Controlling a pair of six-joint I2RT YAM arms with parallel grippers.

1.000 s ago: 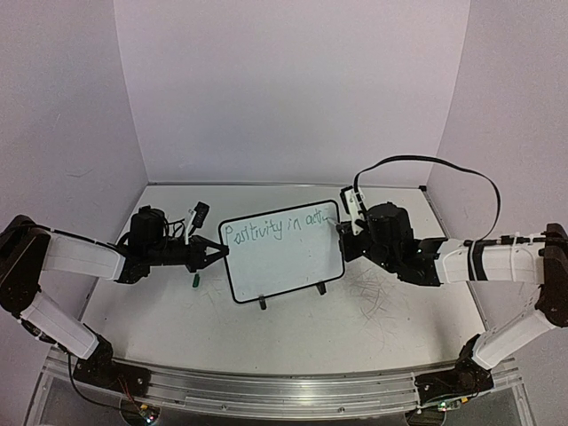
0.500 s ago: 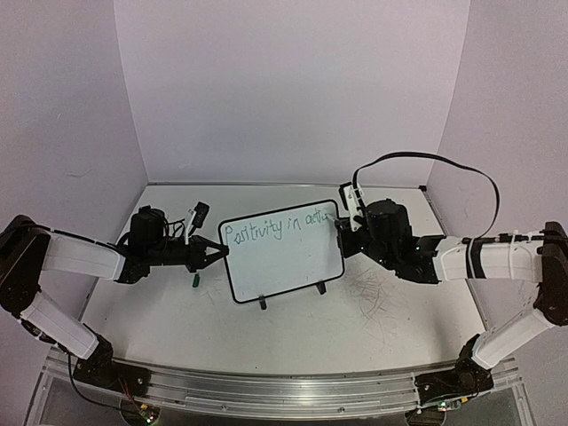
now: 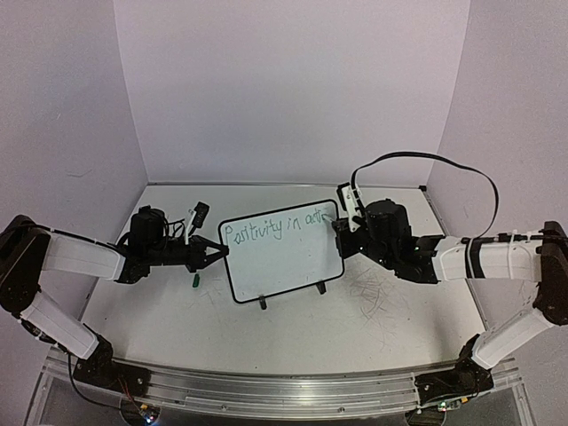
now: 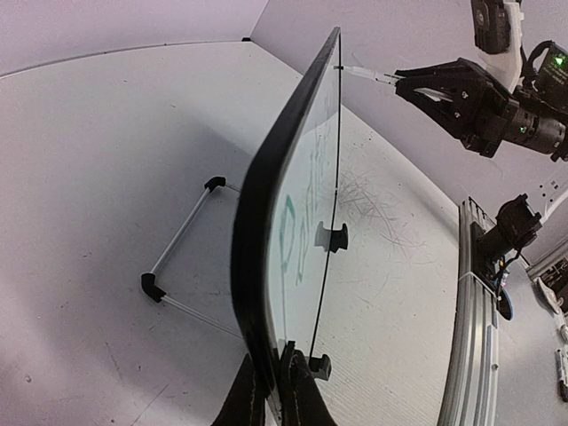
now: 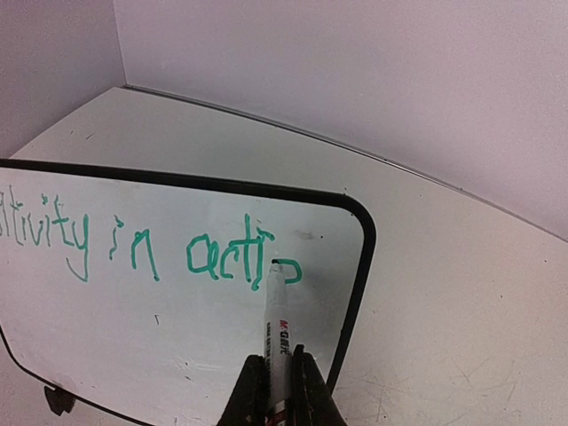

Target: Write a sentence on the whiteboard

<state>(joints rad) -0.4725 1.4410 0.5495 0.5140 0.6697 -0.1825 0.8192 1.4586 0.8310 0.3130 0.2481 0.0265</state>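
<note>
Blocked across mid-table by the small upright black-rimmed whiteboard (image 3: 282, 253). Hemmed at its left edge by the clamping black left gripper (image 3: 220, 251), and at its upper right by the black right gripper (image 3: 341, 230) pressing a white marker (image 5: 276, 328) to it. Fouled low behind by the thin wire stand (image 4: 182, 257). Passable over the white tabletop (image 3: 293, 346) in front.

In the right wrist view the whiteboard (image 5: 133, 337) runs off the left and bottom edges, so the sentence (image 5: 160, 253) begins there at "tivity". Only the upper half of the marker (image 5: 276, 306) shows; the rest is cut off by the bottom edge. The left wrist view takes the board nearly edge-on, its lettering too skewed to read past "Po", and the bottom edge cuts off the left tool (image 4: 273, 382). From above, a green thing (image 3: 195, 282) on the surface (image 3: 293, 337) is too small to tell.
</note>
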